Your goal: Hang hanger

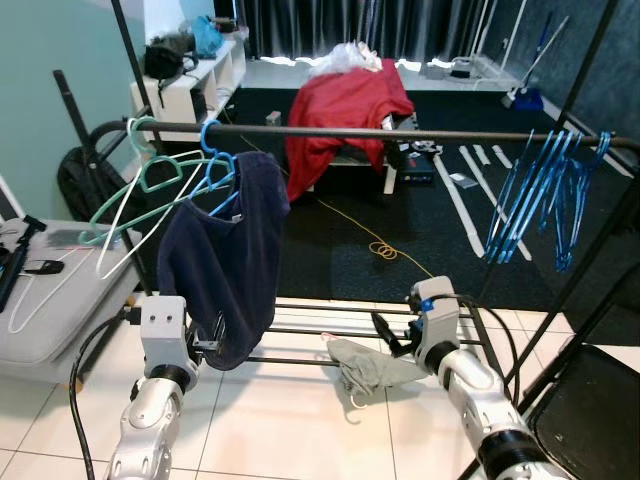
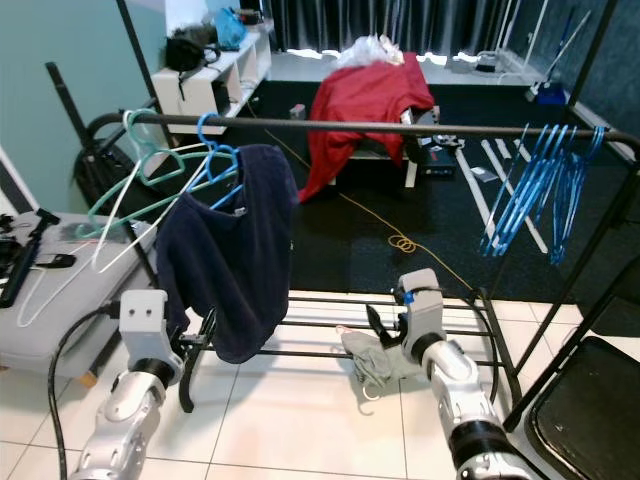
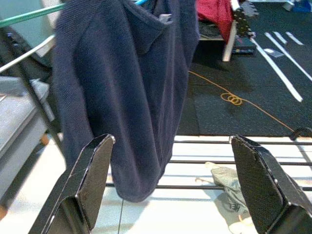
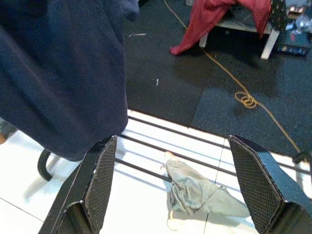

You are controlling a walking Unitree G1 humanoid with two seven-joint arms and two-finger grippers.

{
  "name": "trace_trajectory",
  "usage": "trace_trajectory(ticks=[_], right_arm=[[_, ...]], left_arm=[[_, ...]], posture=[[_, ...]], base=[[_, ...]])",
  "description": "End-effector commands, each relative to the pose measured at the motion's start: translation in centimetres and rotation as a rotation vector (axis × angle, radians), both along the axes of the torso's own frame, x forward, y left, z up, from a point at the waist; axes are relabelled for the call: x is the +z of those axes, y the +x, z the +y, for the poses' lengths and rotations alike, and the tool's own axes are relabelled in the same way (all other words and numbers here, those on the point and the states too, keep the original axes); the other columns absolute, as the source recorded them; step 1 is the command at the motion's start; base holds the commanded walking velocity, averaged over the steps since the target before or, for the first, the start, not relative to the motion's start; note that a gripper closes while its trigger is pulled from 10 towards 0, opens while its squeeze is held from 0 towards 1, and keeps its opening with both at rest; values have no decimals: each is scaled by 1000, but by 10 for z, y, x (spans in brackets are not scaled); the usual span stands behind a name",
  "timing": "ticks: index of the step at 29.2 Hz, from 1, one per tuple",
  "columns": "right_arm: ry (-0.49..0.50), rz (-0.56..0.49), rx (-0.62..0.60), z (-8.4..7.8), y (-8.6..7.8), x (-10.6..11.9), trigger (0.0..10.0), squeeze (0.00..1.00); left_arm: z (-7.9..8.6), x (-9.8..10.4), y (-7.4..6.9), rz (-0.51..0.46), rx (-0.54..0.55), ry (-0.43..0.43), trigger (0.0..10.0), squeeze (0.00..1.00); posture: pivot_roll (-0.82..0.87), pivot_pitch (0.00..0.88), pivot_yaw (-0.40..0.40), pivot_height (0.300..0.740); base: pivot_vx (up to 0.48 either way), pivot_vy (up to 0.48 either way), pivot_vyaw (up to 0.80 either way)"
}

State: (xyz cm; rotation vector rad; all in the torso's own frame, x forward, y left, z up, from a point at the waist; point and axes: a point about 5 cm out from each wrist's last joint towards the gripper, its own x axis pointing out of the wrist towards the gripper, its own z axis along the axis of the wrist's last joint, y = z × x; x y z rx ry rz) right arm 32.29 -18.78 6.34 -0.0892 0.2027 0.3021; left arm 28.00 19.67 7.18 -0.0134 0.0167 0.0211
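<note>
Foreground: the left gripper [image 3: 170, 195] and the right gripper [image 4: 173, 195], each with its two black fingers [image 3: 87, 180] spread wide apart and holding nothing, both low before the rack's base. Between and beyond them, a crumpled grey-green garment [image 1: 370, 368] lies on the white tiled floor [image 1: 290, 420], partly over the thin black bottom rails [image 1: 320, 330] of the rack. Above, a dark navy knitted garment [image 1: 225, 265] hangs on a blue plastic hanger [image 1: 215, 165] hooked over the dark horizontal rack rod [image 1: 400, 132], toward its left end. Just beside it, further left, a mint-green hanger [image 1: 150, 170] and a white wire hanger [image 1: 120, 215] also hang on the rod. At the rod's right end, a bunch of empty blue hangers [image 1: 545, 195]. Behind, on black matting, a coiled yellow cable [image 1: 383, 250] and a red cloth [image 1: 345, 110] draped over a low white bench [image 1: 350, 165]; white shelving [image 1: 195, 80] stands at far left.
</note>
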Motion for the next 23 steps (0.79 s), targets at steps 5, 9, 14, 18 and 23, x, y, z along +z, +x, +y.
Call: trace_trajectory(ticks=[5,9,14,18,23], right_arm=[[35,67,-20,-4,-8,-11,10000,0],[61,78,-47,-9,-15,-14,10000,0],[66,61,-60,-12,-19,-16,10000,0],[72,57,-61,-13,-19,-18,10000,0],[86,57,-64,-14,-17,-17,10000,0]], left_arm=[[6,0,3,12,-3,-5,10000,0],[8,1,8,6,-4,2,10000,0],[13,22,19,-83,0,37,10000,0],[26,65,25,-257,-6,49,10000,0],[40,96,27,-356,-25,83,10000,0]], posture=[[-95,0,1,740],[-127,0,19,740],[-138,0,23,740],[-134,0,24,740],[-134,0,29,740]], base=[[480,0,0],[438,0,0],[157,0,0],[0,0,0],[0,0,0]])
